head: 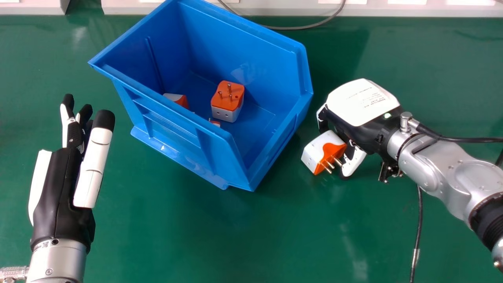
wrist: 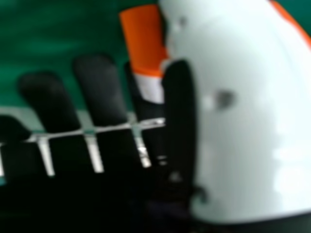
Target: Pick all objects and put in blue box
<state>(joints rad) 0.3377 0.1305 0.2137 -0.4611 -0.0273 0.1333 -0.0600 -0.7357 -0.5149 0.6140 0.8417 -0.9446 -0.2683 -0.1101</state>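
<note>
Orange-and-white adapter [head: 320,151] is between closing fingers and thumb of right hand [head: 359,103], not yet held, beside blue box [head: 184,135], on the robot's right; box not touched by the adapter. Prongs are pointed toward the thumb side; table contact can't be told. In the right hand view, orange and white parts are seen by fingers and thumb. Three more adapters are seen inside box: one [head: 228,101] with prongs up, two partly hidden by the near wall. Box is set on green table [head: 275,243]. Left hand [head: 59,188] is held left of box, fingers extended, nothing gripped.
</note>
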